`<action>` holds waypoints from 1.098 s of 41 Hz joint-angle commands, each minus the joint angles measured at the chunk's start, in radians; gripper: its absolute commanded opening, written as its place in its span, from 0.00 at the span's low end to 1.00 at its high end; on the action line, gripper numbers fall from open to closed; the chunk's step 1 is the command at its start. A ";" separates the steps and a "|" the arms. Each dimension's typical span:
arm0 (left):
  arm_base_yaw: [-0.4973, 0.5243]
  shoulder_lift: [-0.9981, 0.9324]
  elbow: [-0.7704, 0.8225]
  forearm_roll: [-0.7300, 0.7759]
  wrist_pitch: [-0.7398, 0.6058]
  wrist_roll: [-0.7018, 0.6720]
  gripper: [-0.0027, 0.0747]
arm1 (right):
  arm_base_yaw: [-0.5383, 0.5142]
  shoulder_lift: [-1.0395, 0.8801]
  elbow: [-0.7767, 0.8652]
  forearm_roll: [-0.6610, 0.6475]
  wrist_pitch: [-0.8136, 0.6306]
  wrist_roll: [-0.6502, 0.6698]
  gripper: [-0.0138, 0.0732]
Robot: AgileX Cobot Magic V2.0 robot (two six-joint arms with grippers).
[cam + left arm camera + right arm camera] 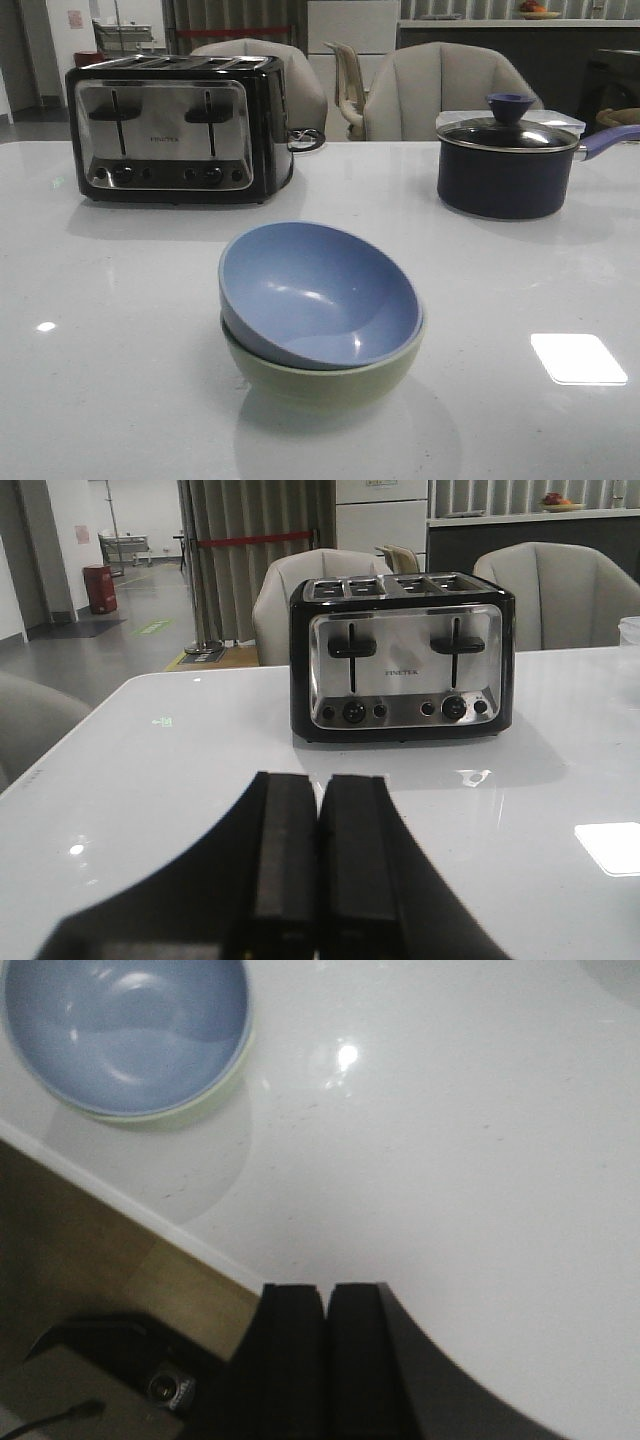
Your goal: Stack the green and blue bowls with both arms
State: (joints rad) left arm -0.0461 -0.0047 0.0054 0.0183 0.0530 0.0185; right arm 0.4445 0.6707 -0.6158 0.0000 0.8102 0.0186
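Observation:
The dusty blue bowl (318, 295) sits tilted inside the pale green bowl (330, 378) near the table's front middle. In the right wrist view the blue bowl (125, 1032) shows from above, with only the green bowl's rim (195, 1108) peeking out under it. My left gripper (320, 780) is shut and empty above the white table, facing the toaster. My right gripper (326, 1290) is shut and empty over the table's front edge, well apart from the bowls. Neither arm shows in the front view.
A black and chrome toaster (178, 128) stands at the back left, also in the left wrist view (402, 655). A dark lidded saucepan (508, 160) with a purple handle stands at the back right. Chairs (440, 88) stand behind the table. The table's front edge (130, 1208) shows over the floor.

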 commanded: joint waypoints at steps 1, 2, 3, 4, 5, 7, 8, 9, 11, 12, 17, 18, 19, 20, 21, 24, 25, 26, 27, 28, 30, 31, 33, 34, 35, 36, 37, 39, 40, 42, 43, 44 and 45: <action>0.000 -0.020 0.021 -0.005 -0.090 -0.008 0.16 | -0.075 -0.103 0.056 -0.015 -0.163 -0.007 0.20; 0.000 -0.020 0.021 -0.005 -0.090 -0.008 0.16 | -0.100 -0.130 0.088 -0.015 -0.204 -0.007 0.20; 0.000 -0.020 0.021 -0.005 -0.090 -0.008 0.16 | -0.126 -0.168 0.122 -0.015 -0.226 -0.007 0.20; 0.000 -0.020 0.021 -0.005 -0.090 -0.008 0.16 | -0.139 -0.197 0.140 -0.015 -0.270 -0.007 0.20; 0.000 -0.020 0.021 -0.005 -0.090 -0.008 0.16 | -0.166 -0.227 0.175 -0.015 -0.317 -0.007 0.20; 0.000 -0.020 0.021 -0.005 -0.090 -0.008 0.16 | -0.213 -0.297 0.240 -0.015 -0.388 -0.007 0.20; 0.000 -0.020 0.021 -0.005 -0.090 -0.008 0.16 | -0.240 -0.339 0.278 -0.015 -0.434 -0.007 0.20; 0.000 -0.020 0.021 -0.005 -0.090 -0.008 0.16 | -0.260 -0.379 0.308 -0.015 -0.479 -0.007 0.20; 0.000 -0.020 0.021 -0.005 -0.090 -0.008 0.16 | -0.306 -0.450 0.374 -0.015 -0.549 -0.007 0.20; 0.000 -0.020 0.021 -0.005 -0.090 -0.008 0.16 | -0.330 -0.478 0.410 -0.015 -0.575 -0.007 0.20; 0.000 -0.020 0.021 -0.005 -0.090 -0.008 0.16 | -0.407 -0.625 0.540 -0.015 -0.681 -0.007 0.20; 0.000 -0.020 0.021 -0.005 -0.090 -0.008 0.16 | -0.416 -0.648 0.557 -0.015 -0.692 -0.007 0.20; 0.000 -0.020 0.021 -0.005 -0.090 -0.008 0.16 | -0.425 -0.664 0.578 -0.014 -0.702 -0.007 0.20; 0.000 -0.020 0.021 -0.005 -0.090 -0.008 0.16 | -0.432 -0.682 0.595 -0.014 -0.707 -0.007 0.20; 0.000 -0.020 0.021 -0.005 -0.090 -0.008 0.16 | -0.437 -0.692 0.607 -0.014 -0.713 -0.007 0.20; 0.000 -0.020 0.021 -0.005 -0.090 -0.008 0.16 | -0.446 -0.703 0.646 -0.005 -0.745 -0.007 0.20; 0.000 -0.020 0.021 -0.005 -0.090 -0.008 0.16 | -0.449 -0.702 0.643 0.000 -0.726 -0.007 0.20; 0.000 -0.020 0.021 -0.005 -0.090 -0.008 0.16 | -0.449 -0.702 0.642 0.000 -0.713 -0.007 0.20; 0.000 -0.020 0.021 -0.005 -0.090 -0.008 0.16 | -0.449 -0.702 0.642 0.000 -0.715 -0.007 0.20; 0.000 -0.020 0.021 -0.005 -0.090 -0.008 0.16 | -0.449 -0.702 0.642 0.000 -0.715 -0.007 0.20; 0.000 -0.020 0.021 -0.005 -0.090 -0.008 0.16 | -0.449 -0.702 0.642 0.000 -0.720 -0.007 0.20; 0.000 -0.020 0.021 -0.005 -0.090 -0.008 0.16 | -0.449 -0.702 0.642 0.000 -0.726 -0.007 0.20; 0.000 -0.020 0.021 -0.005 -0.090 -0.008 0.16 | -0.449 -0.702 0.642 0.000 -0.744 -0.007 0.20; 0.000 -0.020 0.021 -0.005 -0.090 -0.008 0.16 | -0.449 -0.702 0.642 0.000 -0.753 -0.007 0.20; 0.000 -0.020 0.021 -0.005 -0.090 -0.008 0.16 | -0.449 -0.702 0.642 0.000 -0.766 -0.007 0.20; 0.000 -0.020 0.021 -0.005 -0.090 -0.008 0.16 | -0.449 -0.702 0.642 0.000 -0.776 -0.007 0.20; 0.000 -0.020 0.021 -0.005 -0.090 -0.008 0.16 | -0.449 -0.702 0.642 0.000 -0.787 -0.007 0.20; 0.000 -0.020 0.021 -0.005 -0.090 -0.008 0.16 | -0.449 -0.702 0.642 0.000 -0.800 -0.007 0.20; 0.000 -0.020 0.021 -0.005 -0.090 -0.008 0.16 | -0.449 -0.702 0.642 0.000 -0.803 -0.007 0.20; 0.000 -0.020 0.021 -0.005 -0.090 -0.008 0.16 | -0.450 -0.702 0.642 0.000 -0.810 -0.007 0.20; 0.000 -0.020 0.021 -0.005 -0.090 -0.008 0.16 | -0.450 -0.702 0.642 0.000 -0.810 -0.007 0.20; 0.000 -0.020 0.021 -0.005 -0.090 -0.008 0.16 | -0.451 -0.702 0.642 0.000 -0.810 -0.007 0.20; 0.000 -0.020 0.021 -0.005 -0.090 -0.008 0.16 | -0.451 -0.702 0.642 0.000 -0.810 -0.007 0.20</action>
State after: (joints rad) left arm -0.0461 -0.0047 0.0054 0.0183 0.0530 0.0163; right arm 0.0000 -0.0096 0.0273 0.0000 0.1029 0.0186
